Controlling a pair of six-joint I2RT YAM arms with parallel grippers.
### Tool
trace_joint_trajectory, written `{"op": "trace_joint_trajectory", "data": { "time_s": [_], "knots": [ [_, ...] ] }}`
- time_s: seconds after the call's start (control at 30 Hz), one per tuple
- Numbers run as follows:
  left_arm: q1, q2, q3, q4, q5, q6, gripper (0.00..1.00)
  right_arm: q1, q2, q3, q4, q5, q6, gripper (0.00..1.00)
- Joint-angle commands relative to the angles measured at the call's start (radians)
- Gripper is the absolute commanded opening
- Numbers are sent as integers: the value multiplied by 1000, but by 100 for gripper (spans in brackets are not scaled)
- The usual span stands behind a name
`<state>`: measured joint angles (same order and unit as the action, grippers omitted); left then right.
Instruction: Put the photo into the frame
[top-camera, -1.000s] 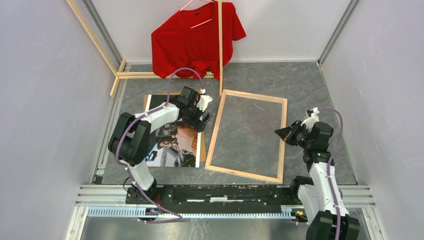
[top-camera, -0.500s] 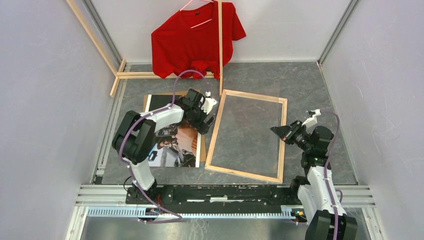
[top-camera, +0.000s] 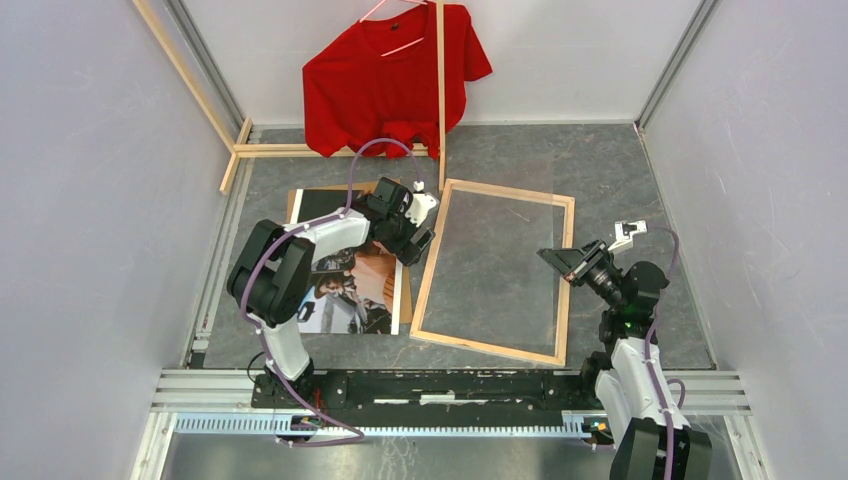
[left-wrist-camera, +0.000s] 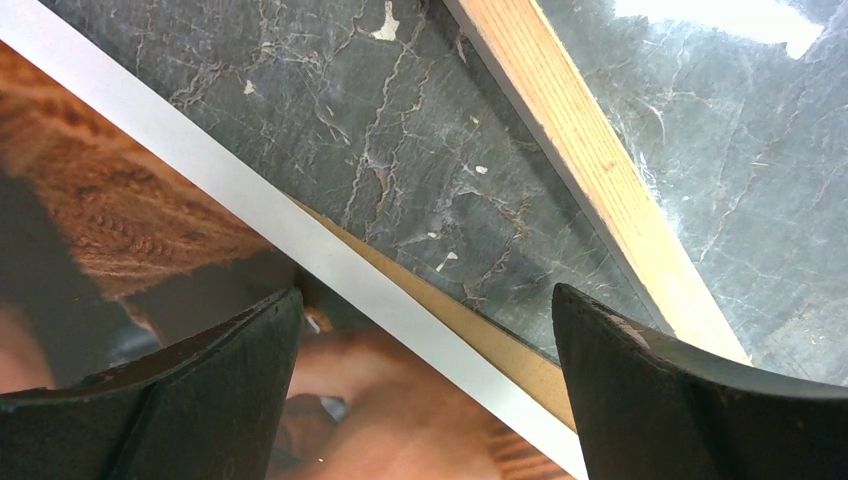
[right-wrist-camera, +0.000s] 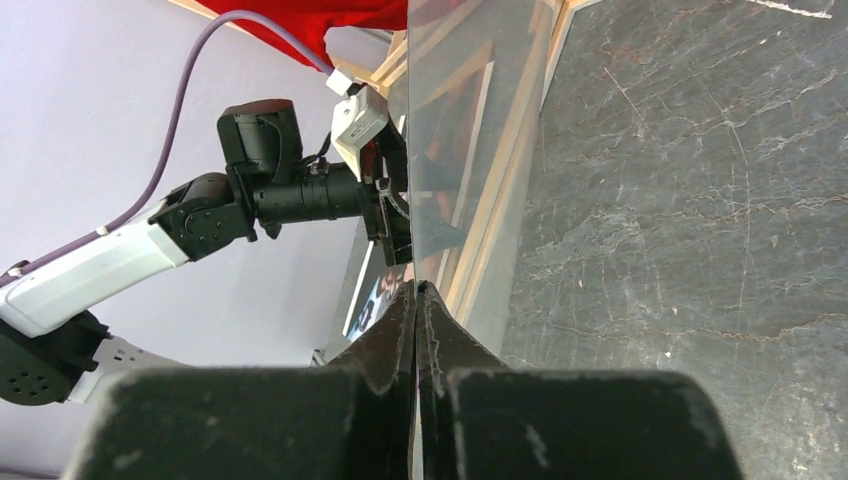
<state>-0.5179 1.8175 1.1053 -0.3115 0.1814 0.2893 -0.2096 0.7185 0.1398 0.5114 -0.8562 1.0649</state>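
Note:
The photo (top-camera: 350, 290) lies face up on a brown cardboard sheet (top-camera: 293, 205), left of the frame (top-camera: 510, 191), which lies flat with its bare wood side up. My left gripper (top-camera: 418, 238) is open and empty, low over the photo's right edge. In the left wrist view its jaws (left-wrist-camera: 425, 300) straddle the photo's white border (left-wrist-camera: 250, 215) and the cardboard strip (left-wrist-camera: 480, 335), beside the frame's rail (left-wrist-camera: 590, 150). My right gripper (top-camera: 550, 257) is shut on the edge of a clear pane (right-wrist-camera: 470, 130), holding it tilted up over the frame's right side.
A red shirt (top-camera: 390, 80) hangs on a wooden clothes rack (top-camera: 440, 100) at the back, and the rack's base poles (top-camera: 300, 150) lie on the floor behind the photo. Grey walls close in on the left and right. A metal rail (top-camera: 420, 385) runs along the near edge.
My right gripper has moved left and up with the clear pane, tilting it steeper. My left gripper has shifted slightly right toward the photo's right edge.

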Motion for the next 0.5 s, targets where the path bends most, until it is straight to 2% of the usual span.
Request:
{"op": "trace_joint_trajectory", "data": {
  "time_s": [0.0,0.27,0.47],
  "knots": [
    [-5,31,-4,-9,6,9,100,0,-6,4,5,-4,5,0],
    [-12,17,-14,-9,-6,16,100,0,1,116,-372,111,-304,0],
    [-15,15,-21,-5,-9,19,100,0,7,108,-381,125,-312,0]
  ]
}}
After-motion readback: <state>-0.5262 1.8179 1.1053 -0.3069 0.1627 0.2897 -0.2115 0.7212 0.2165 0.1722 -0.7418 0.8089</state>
